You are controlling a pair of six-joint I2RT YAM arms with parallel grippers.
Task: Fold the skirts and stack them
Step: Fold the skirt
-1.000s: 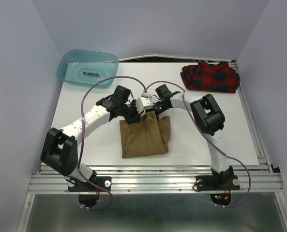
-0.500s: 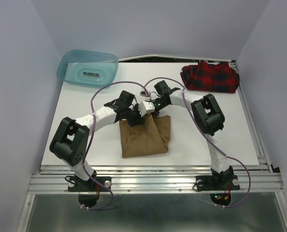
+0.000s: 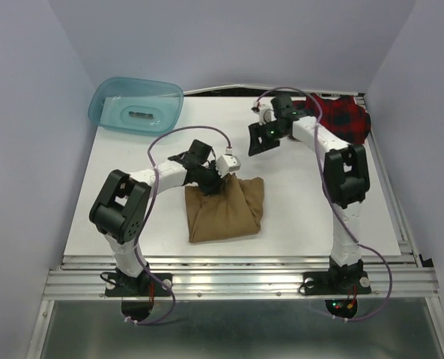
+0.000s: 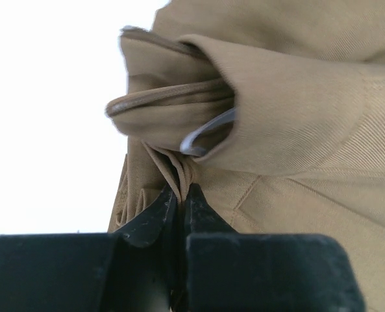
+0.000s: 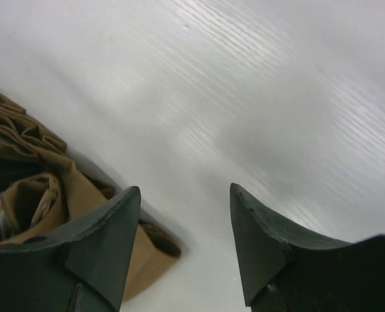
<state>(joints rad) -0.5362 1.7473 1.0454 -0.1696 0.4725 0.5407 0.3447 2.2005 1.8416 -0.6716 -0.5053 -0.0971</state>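
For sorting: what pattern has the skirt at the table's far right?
Dark plaid checks on the red cloth skirt; top external view.

Bright, even overhead light. My left view: table (image 4: 49, 97) blown white, tan skirt (image 4: 296, 117) sharp, left fingers (image 4: 147, 221) black, blurred. My right view: streaky glare on table, right fingers (image 5: 101, 253) soft-edged.

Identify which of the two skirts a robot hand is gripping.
The tan-brown skirt in the middle: the left hand pinches its bunched top edge. The red plaid skirt lies ungripped in the far right corner.
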